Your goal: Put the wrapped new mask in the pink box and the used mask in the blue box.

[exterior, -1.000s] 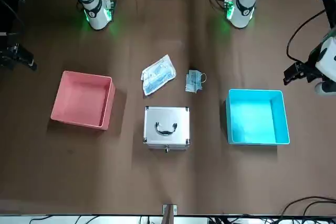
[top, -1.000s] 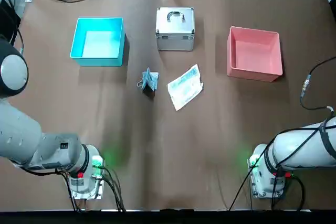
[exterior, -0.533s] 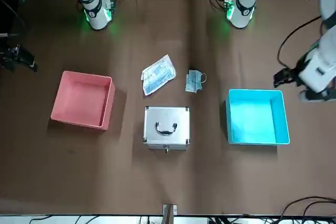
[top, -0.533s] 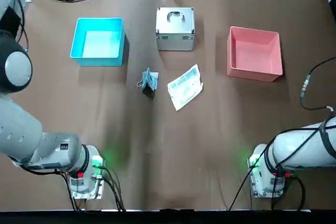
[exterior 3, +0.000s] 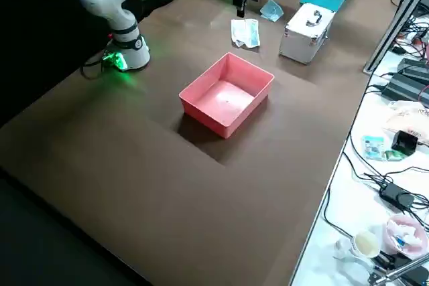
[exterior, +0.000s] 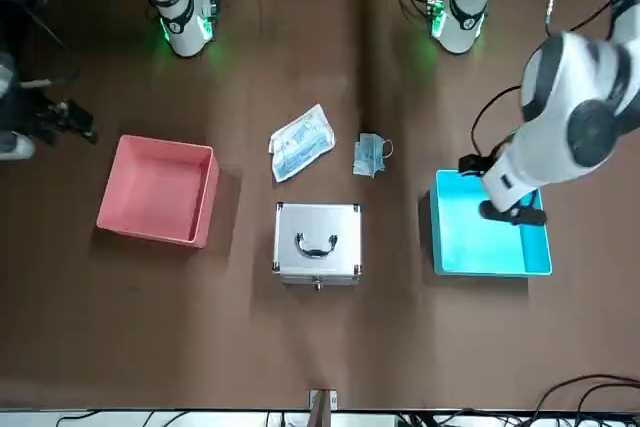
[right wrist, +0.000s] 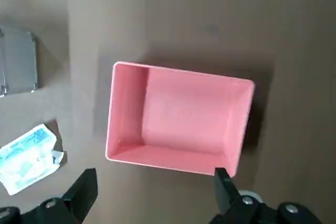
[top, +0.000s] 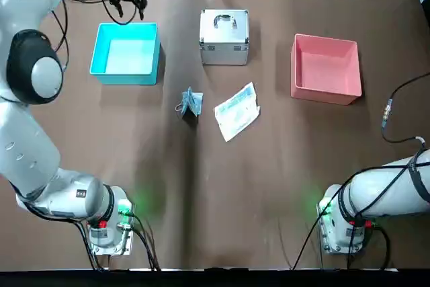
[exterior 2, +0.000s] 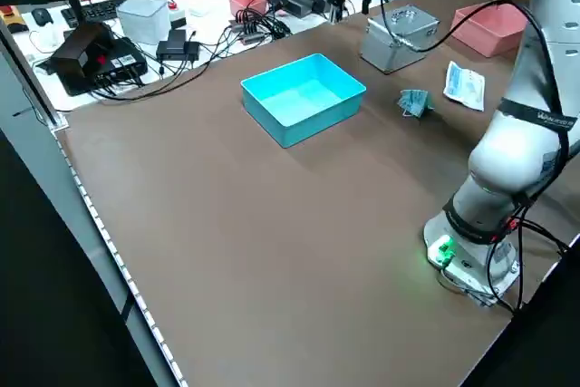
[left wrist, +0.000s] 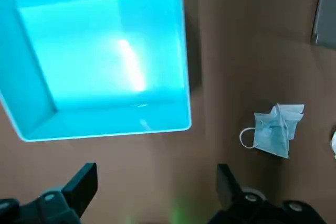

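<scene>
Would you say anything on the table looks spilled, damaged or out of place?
Nothing stands out. The wrapped new mask lies askew and the used mask sits bunched beside it, both still outside the empty pink box and blue box.

silver case [top: 224, 36] stands between boxes | bare table [top: 222, 193] around masks

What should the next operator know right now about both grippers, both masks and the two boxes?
Left gripper: open, empty, high over the table by the blue box.
Right gripper: open, empty, high over the table by the pink box.
Wrapped new mask: flat on the table, mid-table, in front of the silver case.
Used mask: bunched on the table just to the robot's left of the packet, apart from it.
Done: nothing; both boxes are empty.
Left: packet into pink, used mask into blue.
</scene>
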Controlling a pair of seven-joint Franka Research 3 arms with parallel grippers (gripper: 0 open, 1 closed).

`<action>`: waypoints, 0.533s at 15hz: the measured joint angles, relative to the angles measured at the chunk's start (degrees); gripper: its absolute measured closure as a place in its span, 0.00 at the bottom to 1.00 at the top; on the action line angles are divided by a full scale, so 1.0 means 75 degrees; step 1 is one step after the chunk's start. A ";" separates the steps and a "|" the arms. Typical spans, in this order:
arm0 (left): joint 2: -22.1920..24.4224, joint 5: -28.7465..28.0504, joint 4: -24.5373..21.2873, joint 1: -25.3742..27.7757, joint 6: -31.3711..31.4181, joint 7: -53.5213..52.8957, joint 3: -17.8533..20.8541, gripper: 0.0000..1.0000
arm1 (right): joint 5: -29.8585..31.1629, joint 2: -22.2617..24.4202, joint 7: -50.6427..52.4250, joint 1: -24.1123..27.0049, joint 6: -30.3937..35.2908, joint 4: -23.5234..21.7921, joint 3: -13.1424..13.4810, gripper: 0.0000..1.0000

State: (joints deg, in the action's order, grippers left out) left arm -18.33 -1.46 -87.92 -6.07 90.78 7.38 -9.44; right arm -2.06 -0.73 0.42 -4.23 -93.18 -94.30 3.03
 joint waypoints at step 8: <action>-0.0973 0.0385 -0.1059 -0.0091 0.1498 0.1398 -0.1209 0.00 | -0.1904 -0.0180 -0.0014 -0.0961 -0.2013 -0.2277 -0.0027 0.02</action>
State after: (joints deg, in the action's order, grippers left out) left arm -25.63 1.43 -95.86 -6.76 102.01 17.86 -18.51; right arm -16.34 -2.08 0.31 -11.44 -108.28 -111.38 2.82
